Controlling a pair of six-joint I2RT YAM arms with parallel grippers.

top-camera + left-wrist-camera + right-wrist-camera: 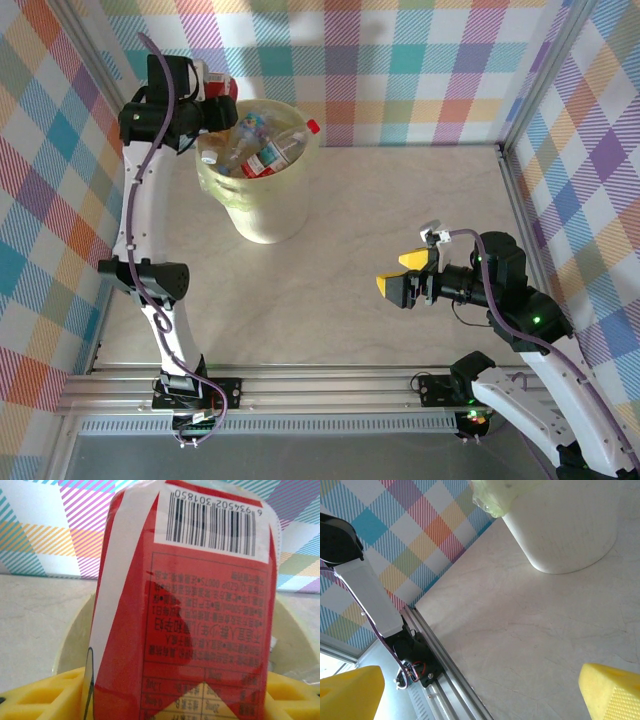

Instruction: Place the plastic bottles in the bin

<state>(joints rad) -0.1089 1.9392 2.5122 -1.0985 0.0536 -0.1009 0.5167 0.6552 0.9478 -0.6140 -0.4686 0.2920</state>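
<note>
Over bin (268, 215) rim: left hand (170, 702) clamped on red-labelled bottle (190, 605). Above surface (380, 200): right hand (405, 273), fingers apart, empty.

I count one bin (268, 215), one red-labelled bottle (190, 605) in my left hand (212, 98), and at least four more bottles (262, 148) heaped in that bin, too tangled to number exactly.

Open counter (400, 220), bin (268, 215) standing far left
Bottles (262, 150) are heaping to its rim, the left arm (140, 215) crowding beside it.
</note>
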